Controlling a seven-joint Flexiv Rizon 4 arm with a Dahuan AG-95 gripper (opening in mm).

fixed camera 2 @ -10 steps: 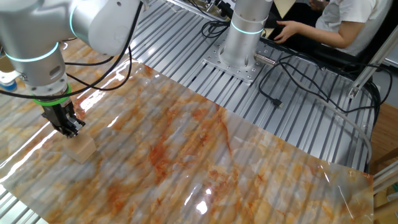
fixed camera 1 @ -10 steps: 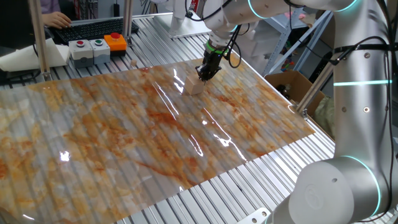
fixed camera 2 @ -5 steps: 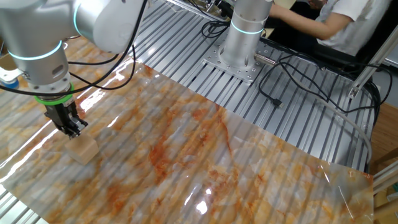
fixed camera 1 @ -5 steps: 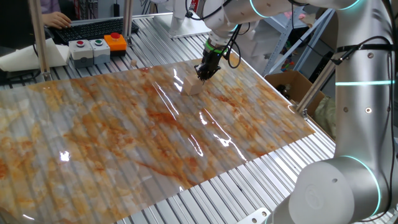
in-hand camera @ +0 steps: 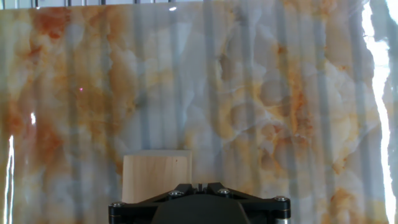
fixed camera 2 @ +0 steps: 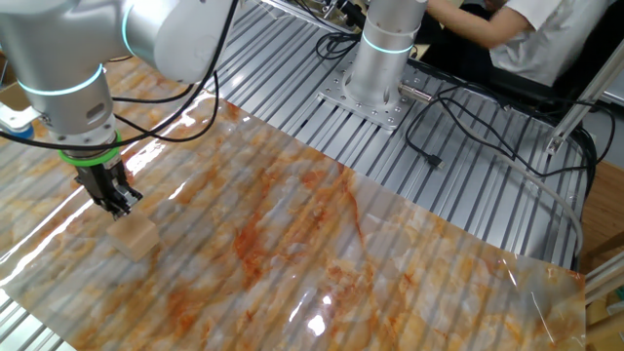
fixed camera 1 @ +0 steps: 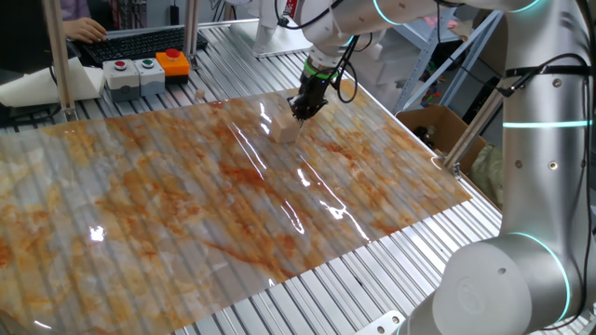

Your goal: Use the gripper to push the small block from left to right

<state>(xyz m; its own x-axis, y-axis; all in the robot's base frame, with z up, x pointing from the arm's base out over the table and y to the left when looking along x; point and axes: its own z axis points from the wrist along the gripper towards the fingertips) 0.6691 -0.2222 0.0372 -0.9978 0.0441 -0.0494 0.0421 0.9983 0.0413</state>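
The tool (fixed camera 1: 304, 110) hung with its fingers drawn together and gripping nothing, just above and beside the small block (fixed camera 1: 286, 130), on the side away from the grey button box (fixed camera 1: 130, 76). The block lay flat on the marbled sheet (fixed camera 1: 223, 205) covering the tabletop (fixed camera 1: 410, 270)

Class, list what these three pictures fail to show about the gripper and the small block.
- Hand view: the gripper covers the block's lower edge, so contact with the small block is unseen.
- Both fixed views: the block's far side is hidden.
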